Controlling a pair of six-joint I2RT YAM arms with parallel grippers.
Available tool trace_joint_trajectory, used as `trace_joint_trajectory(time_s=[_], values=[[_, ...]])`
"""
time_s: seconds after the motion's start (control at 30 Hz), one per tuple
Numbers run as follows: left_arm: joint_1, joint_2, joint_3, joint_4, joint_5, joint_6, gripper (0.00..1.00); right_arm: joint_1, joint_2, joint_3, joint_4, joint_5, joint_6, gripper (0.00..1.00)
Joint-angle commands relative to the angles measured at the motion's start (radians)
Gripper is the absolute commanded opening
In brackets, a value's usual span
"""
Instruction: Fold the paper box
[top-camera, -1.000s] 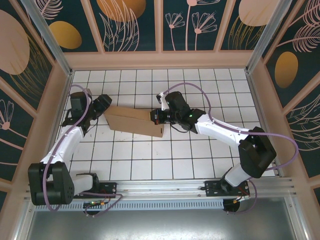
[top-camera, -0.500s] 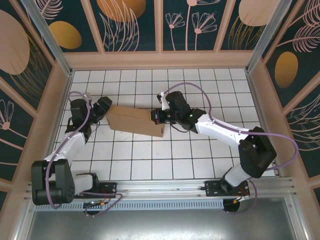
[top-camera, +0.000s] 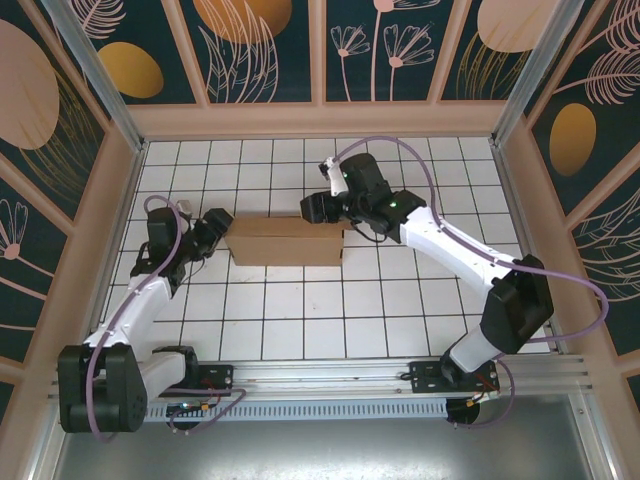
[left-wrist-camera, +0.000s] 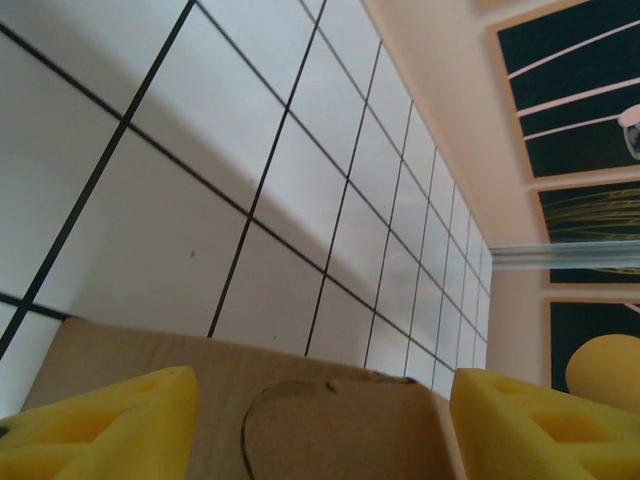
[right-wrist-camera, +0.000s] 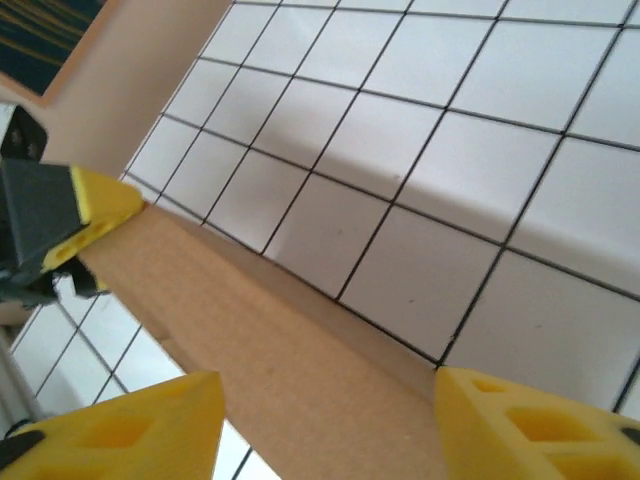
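Left fingers (top-camera: 216, 231) spread at box (top-camera: 285, 243) left end; right fingers (top-camera: 317, 210) spread astride right wall. You pinch wall squarely near crease, fold slowly, keep base flat on tabletop (top-camera: 400, 320).

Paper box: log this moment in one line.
paper box: on tiles | left gripper: open, astride its end | right gripper: open, astride its far edge
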Motion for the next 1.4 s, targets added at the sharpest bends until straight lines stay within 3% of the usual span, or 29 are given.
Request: trace_joint_trajectory(time_s=[0.0, 0.13, 0.2, 0.27, 0.4, 0.57, 0.7, 0.93, 1.17, 1.37], values=[[-0.035, -0.021, 0.100, -0.145, -0.031, 0.121, 0.71, -0.006, -0.033, 0.019, -0.084, 0.141, -0.157, 0.64], [-0.047, -0.072, 0.183, -0.285, -0.201, 0.275, 0.73, -0.012, -0.145, -0.116, 0.033, 0.221, -0.298, 0.61], [-0.059, -0.092, 0.212, -0.311, -0.305, 0.330, 0.72, -0.014, -0.242, -0.253, 0.155, 0.172, -0.443, 0.60], [-0.067, -0.091, 0.219, -0.303, -0.334, 0.349, 0.71, -0.021, -0.319, -0.350, 0.243, 0.134, -0.547, 0.59], [-0.067, -0.130, 0.167, -0.249, -0.398, 0.342, 0.70, -0.072, -0.378, -0.428, 0.293, 0.037, -0.625, 0.61], [-0.067, -0.173, 0.093, -0.156, -0.377, 0.283, 0.71, -0.093, -0.371, -0.470, 0.333, 0.078, -0.614, 0.64], [-0.067, -0.155, 0.115, -0.169, -0.375, 0.288, 0.70, -0.098, -0.364, -0.498, 0.357, 0.073, -0.624, 0.56], [-0.067, -0.202, 0.116, -0.177, -0.463, 0.322, 0.67, -0.106, -0.313, -0.478, 0.343, 0.031, -0.635, 0.41], [-0.069, -0.232, 0.118, -0.116, -0.420, 0.505, 0.67, -0.109, -0.293, -0.472, 0.339, 0.017, -0.646, 0.37], [-0.076, -0.171, 0.185, -0.120, -0.341, 0.591, 0.66, -0.114, -0.285, -0.471, 0.366, 0.024, -0.658, 0.22]])
